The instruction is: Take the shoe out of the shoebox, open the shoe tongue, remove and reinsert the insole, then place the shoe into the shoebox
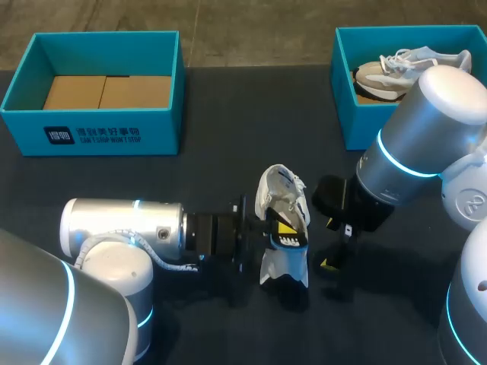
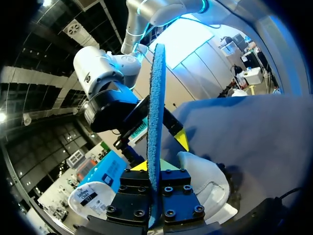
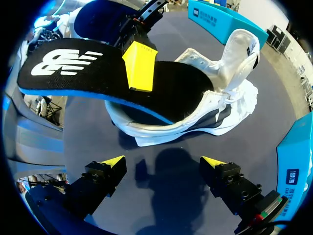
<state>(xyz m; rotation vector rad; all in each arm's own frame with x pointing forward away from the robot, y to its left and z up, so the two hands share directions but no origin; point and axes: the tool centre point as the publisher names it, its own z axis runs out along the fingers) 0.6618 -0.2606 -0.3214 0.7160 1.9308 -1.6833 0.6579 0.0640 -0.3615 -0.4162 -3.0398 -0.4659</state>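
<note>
**Insole held at the mouth of a white shoe, mid-tabletop**

The white shoe (image 3: 222,105) lies on the dark tabletop (image 1: 205,106), out in the open and well apart from both boxes, its tongue pulled up and its opening bared. A black insole (image 3: 73,73) with a white logo and a blue underside hangs over it. 1 end meets the shoe's opening, and the logo end juts clear of it.

The left pincer (image 2: 152,166), coming in low from the left, pinches that insole between its 2 yellow-tipped fingers. From its own wrist the insole shows edge-on as a thin blue strip rising from between them.

The right pincer (image 3: 162,161) hovers just beside the shoe on the opposite side. Its 2 fingers are spread wide with nothing between them, only bare tabletop below.

At the far edge stand 2 teal boxes. The left shoebox (image 1: 91,137) shows brown cardboard (image 1: 106,91) on its floor. The right shoebox (image 1: 346,114), partly hidden behind the right arm, holds a second pale shoe (image 1: 396,68).
</note>
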